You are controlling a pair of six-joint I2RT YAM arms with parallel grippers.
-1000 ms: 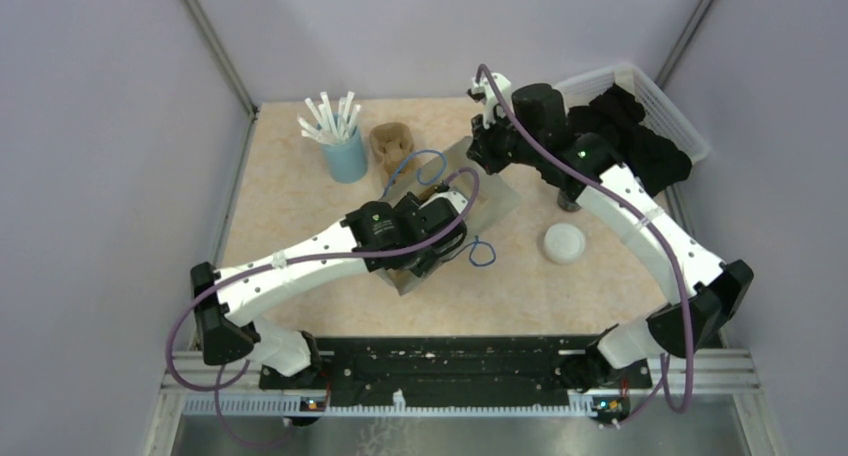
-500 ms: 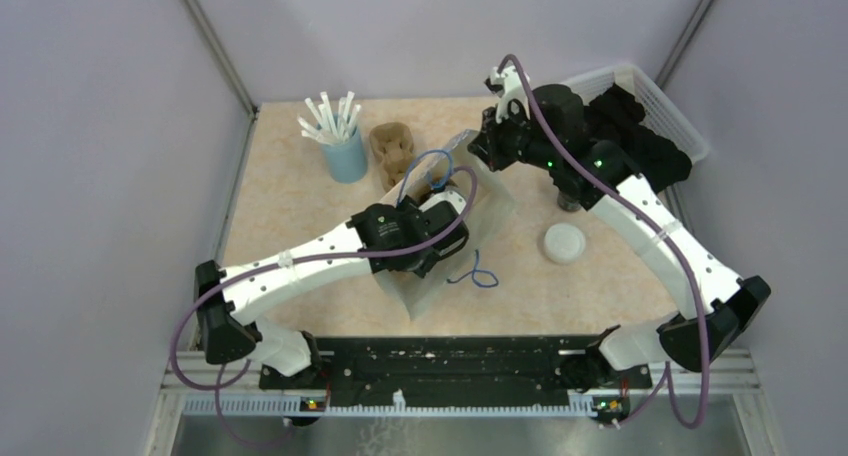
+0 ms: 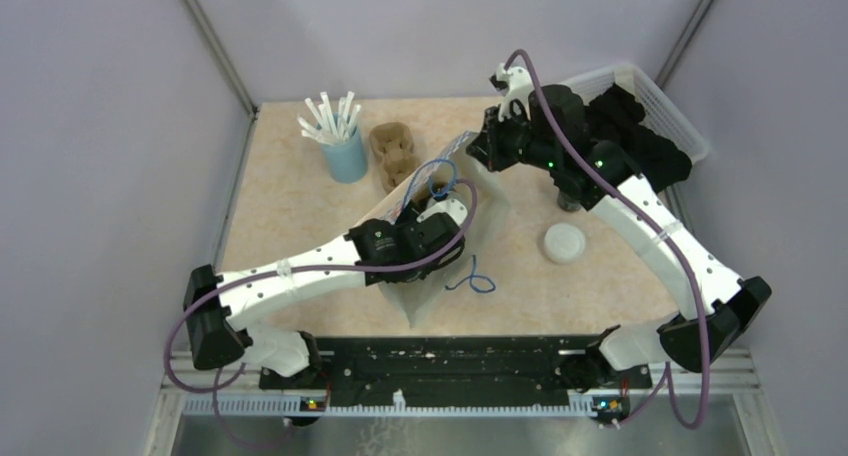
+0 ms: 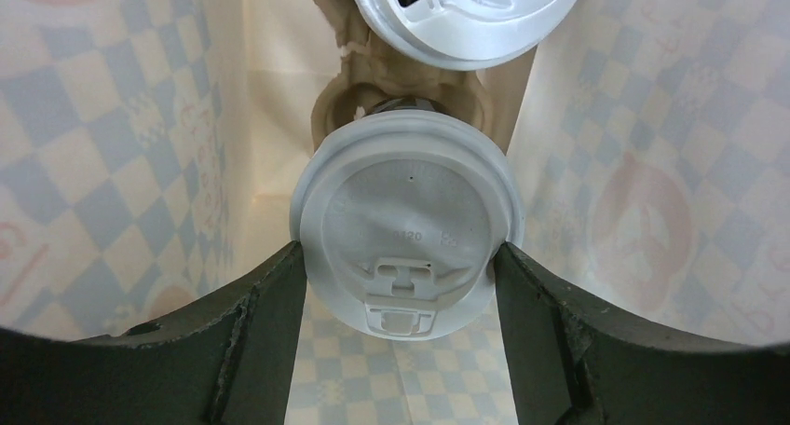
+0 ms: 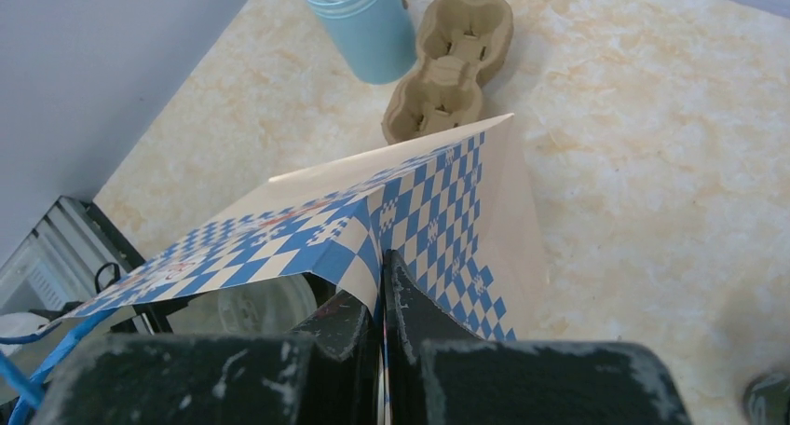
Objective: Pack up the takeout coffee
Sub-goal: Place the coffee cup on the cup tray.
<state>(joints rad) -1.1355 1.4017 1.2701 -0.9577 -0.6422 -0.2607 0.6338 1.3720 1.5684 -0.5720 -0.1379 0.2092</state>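
two lidded cups (image 4: 407, 222) (image 4: 466, 15) in one checkered bag (image 4: 643, 164), one loose lid (image 3: 565, 243)

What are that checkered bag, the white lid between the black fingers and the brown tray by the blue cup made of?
Bag: paper it seems, matte, printed checks, sharp folded creases.
Lid: likely thin plastic, smooth slight sheen, moulded sip tab.
Tray: looks like moulded pulp, rough, dull, fibrous brown.
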